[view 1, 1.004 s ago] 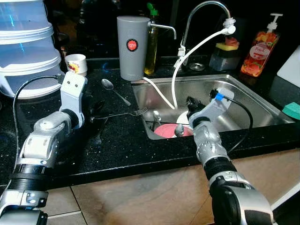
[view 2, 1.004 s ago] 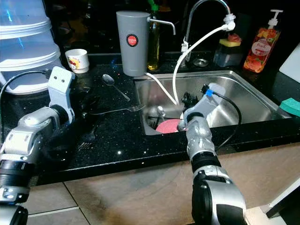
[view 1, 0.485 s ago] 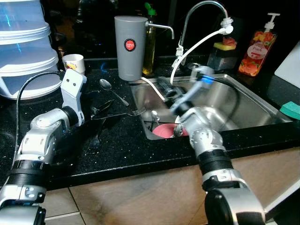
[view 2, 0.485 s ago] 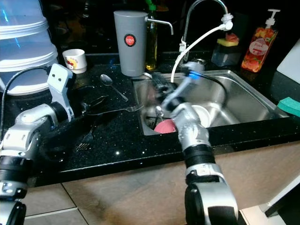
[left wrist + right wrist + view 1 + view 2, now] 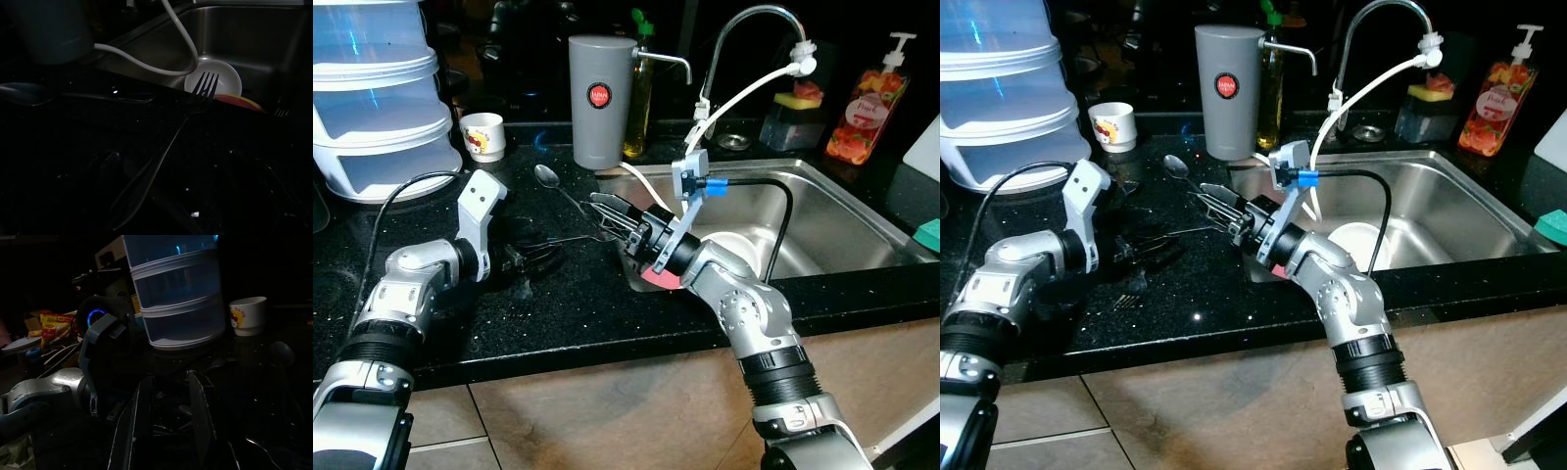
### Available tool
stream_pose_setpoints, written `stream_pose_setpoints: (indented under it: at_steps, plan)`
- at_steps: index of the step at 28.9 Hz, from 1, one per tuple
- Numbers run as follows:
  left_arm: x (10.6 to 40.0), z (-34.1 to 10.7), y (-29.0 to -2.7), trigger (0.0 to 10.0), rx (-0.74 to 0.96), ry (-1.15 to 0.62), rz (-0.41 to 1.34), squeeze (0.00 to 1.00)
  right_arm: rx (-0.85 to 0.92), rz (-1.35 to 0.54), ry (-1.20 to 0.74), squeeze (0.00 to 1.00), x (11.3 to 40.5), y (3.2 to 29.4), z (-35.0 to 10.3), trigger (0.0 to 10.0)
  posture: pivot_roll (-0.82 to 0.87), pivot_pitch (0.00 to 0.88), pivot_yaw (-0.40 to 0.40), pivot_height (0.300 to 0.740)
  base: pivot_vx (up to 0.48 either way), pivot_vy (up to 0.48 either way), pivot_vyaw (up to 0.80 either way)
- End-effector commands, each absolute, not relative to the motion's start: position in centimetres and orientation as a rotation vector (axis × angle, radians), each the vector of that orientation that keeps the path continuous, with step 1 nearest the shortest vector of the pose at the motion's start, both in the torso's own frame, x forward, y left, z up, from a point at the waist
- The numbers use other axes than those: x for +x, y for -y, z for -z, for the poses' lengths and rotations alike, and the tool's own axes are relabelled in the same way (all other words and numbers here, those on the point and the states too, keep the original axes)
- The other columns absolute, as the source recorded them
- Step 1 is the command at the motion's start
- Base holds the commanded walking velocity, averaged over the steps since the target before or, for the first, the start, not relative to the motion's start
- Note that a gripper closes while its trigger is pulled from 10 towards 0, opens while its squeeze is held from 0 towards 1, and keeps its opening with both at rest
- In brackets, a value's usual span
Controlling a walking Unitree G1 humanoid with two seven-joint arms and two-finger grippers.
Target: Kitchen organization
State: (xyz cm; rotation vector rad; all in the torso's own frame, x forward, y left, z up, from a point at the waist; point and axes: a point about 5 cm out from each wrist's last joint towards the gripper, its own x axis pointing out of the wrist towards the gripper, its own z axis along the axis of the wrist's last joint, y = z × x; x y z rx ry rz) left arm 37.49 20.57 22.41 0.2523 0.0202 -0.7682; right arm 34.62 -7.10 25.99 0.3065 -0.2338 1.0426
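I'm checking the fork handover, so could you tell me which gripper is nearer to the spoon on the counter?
Right. The right gripper reaches over the sink's left edge, just beside the spoon. The left gripper sits farther toward the counter's front, at the fork.

Glossy speckled black counter (image 5: 578,304) (stone-like); brushed steel sink (image 5: 842,201).

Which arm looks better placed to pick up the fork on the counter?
Probably the right: the right gripper hovers open right over the fork tines, while the left gripper sits low at the handle end.
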Motion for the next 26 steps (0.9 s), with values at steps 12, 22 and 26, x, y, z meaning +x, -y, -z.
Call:
stream_pose_setpoints:
  at_steps: [12, 22, 26]
  plan:
    - [38.9, -23.0, -19.1, 10.0, 0.256, -0.006, 0.860, 0.00, 0.313, -1.086, 0.188, 0.00, 32.4, 8.2, -25.8, 10.0, 0.05, 0.071, 0.015, 0.740, 0.000, 0.000, 0.00]
    - [38.8, -21.2, -17.7, 10.0, 0.406, -0.164, 0.995, 0.00, 0.307, -1.080, 0.164, 0.00, 31.9, 8.4, -25.8, 10.0, 0.05, 0.079, 0.025, 0.740, 0.000, 0.000, 0.00]
    - [38.6, -19.7, -18.3, 10.0, 0.595, -0.293, 0.999, 0.00, 0.303, -1.078, 0.156, 0.00, 31.8, 8.5, -25.7, 10.0, 0.05, 0.079, 0.025, 0.740, 0.000, 0.000, 0.00]
